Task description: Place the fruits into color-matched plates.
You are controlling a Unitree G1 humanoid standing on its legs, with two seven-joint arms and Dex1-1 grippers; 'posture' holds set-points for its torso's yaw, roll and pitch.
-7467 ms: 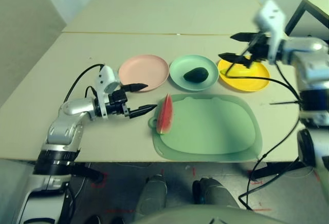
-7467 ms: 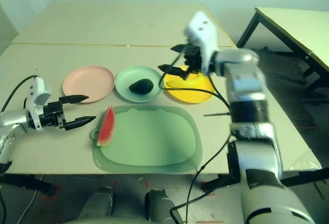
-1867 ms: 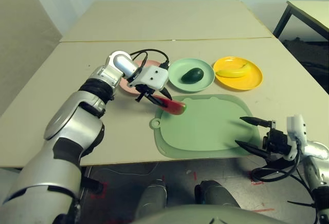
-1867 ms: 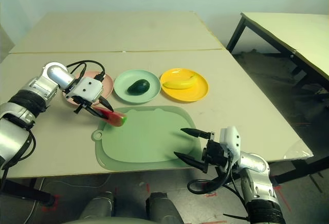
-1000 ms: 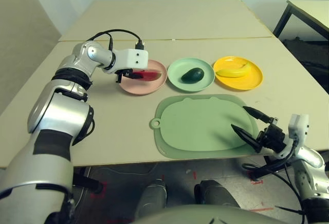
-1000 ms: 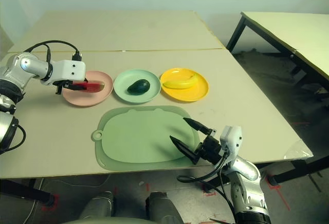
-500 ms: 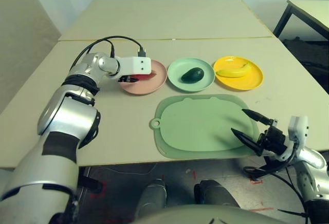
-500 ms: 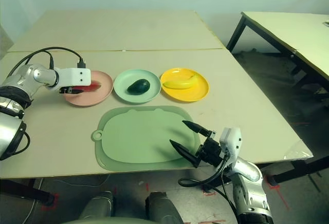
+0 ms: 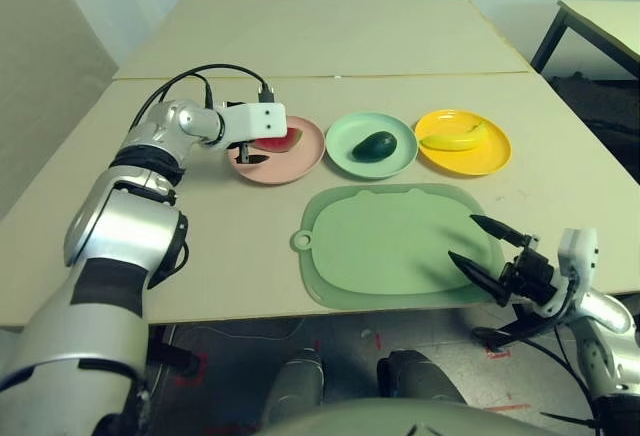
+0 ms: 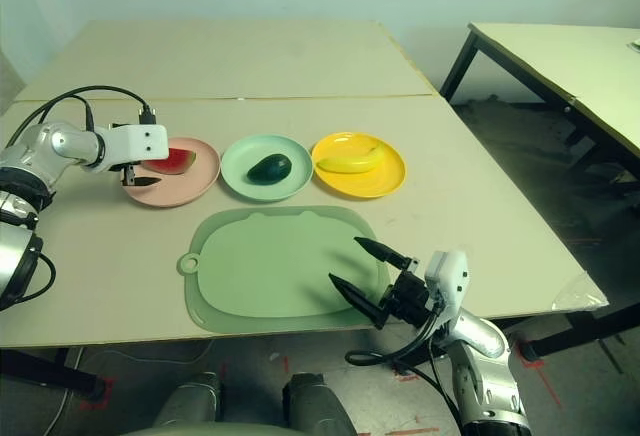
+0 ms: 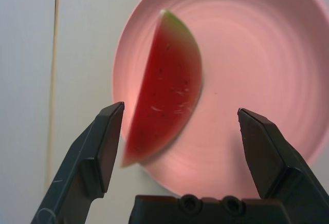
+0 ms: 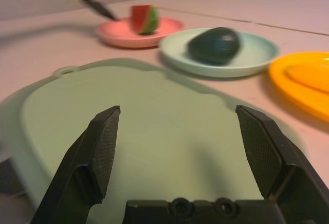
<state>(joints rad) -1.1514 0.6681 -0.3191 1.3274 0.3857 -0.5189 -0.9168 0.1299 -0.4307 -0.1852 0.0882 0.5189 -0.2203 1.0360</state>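
so, the watermelon wedge (image 11: 167,88) is lying in the pink plate (image 9: 300,161), over in the upper left of the frame, with one tip poking out past the plate's rim. right over it hangs the left gripper (image 11: 181,108), its two black fingers spread apart and the wedge loose between them, nothing clamped. next along, near the middle of the upper half, the dark green avocado (image 9: 375,147) sits in the mint green plate (image 9: 346,163), and to the right of that the yellow banana (image 9: 453,139) rests in the yellow plate (image 9: 477,162). that's each fruit on the plate that goes with its colour, all three on the pale desk (image 9: 220,256). just below the plates, around the centre, lies the pale green cutting mat (image 9: 400,246), bare on top. the right gripper (image 9: 463,239), down at the lower right, hovers by the mat's right side, fingers wide apart and empty.
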